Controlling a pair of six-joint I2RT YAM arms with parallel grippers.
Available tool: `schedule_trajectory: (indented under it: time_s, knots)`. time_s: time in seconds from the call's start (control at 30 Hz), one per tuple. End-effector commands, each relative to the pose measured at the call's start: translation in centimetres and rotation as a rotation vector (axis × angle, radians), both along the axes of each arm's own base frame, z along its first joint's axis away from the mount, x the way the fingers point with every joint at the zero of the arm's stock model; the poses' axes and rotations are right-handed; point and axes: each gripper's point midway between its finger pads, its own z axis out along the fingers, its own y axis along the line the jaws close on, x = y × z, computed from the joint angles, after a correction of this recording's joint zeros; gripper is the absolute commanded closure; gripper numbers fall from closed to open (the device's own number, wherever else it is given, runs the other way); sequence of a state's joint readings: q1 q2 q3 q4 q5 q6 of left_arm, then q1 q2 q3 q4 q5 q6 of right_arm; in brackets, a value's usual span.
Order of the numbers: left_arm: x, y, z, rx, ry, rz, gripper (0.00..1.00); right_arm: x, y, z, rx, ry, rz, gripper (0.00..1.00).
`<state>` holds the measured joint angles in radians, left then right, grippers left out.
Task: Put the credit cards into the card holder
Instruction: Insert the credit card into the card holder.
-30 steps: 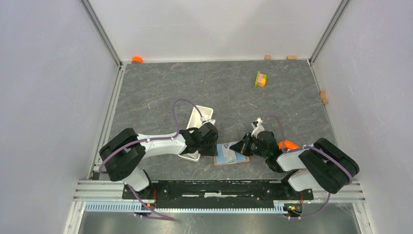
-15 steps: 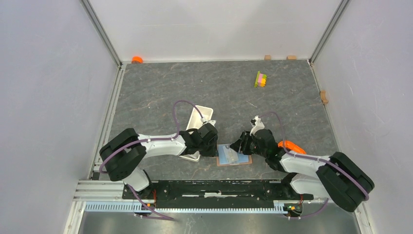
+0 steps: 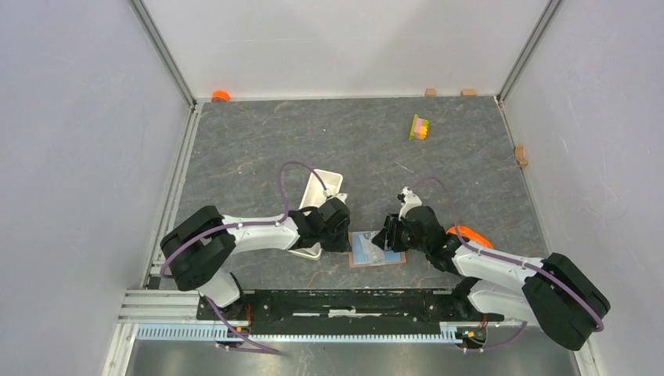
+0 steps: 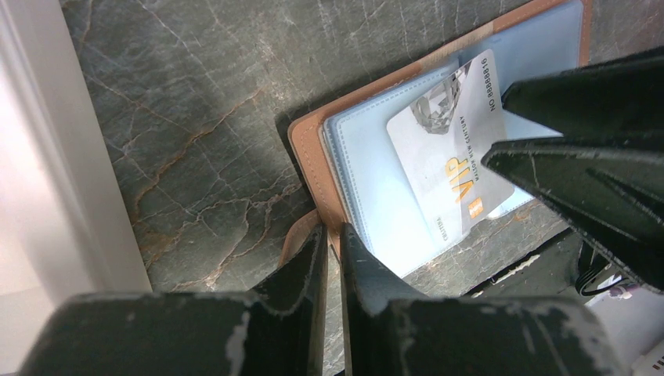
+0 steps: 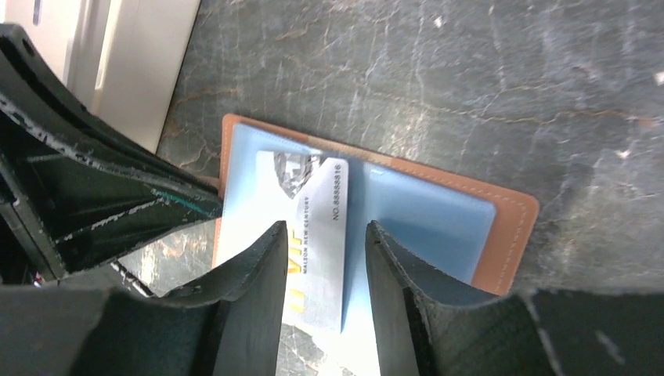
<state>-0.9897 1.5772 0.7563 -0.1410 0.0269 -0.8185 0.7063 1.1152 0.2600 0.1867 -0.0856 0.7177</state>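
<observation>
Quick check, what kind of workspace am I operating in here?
Probably a lab test cell: a marbled grey table boxed in by plain white panels on aluminium rails, with stray toy blocks.

The card holder (image 5: 509,227) lies open on the bench (image 3: 352,141) with one credit card (image 5: 317,227) on it, the left claw (image 4: 330,235) at its 9 o'clock edge, the right claw (image 5: 325,231) above the card, a tray (image 3: 317,188) at 10 o'clock.
</observation>
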Motion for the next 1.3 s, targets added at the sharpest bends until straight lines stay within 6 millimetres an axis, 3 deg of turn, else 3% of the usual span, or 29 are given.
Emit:
schedule_trajectory:
  time_s: [0.0, 0.27, 0.57, 0.9, 1.27]
  knots:
    - [-0.7, 0.1, -0.9, 0.003, 0.039, 0.013, 0.84, -1.1, 0.9, 0.7, 0.011, 0.029, 0.049, 0.54]
    - [-0.7, -0.2, -0.9, -0.011, 0.044, 0.009, 0.86, -1.3, 3.6, 2.6, 0.053, 0.001, 0.107, 0.55]
    - [-0.8, -0.3, -0.8, -0.022, 0.041, 0.009, 0.88, -1.8, 5.5, 2.9, 0.021, -0.009, 0.156, 0.57]
    - [-0.9, 0.1, -0.9, -0.013, 0.040, 0.017, 0.89, 0.3, 1.8, 5.6, -0.191, -0.105, 0.084, 0.44]
    - [-0.9, 0.2, -0.8, -0.017, 0.036, 0.020, 0.90, 0.0, -3.0, 3.8, -0.255, -0.019, 0.048, 0.46]
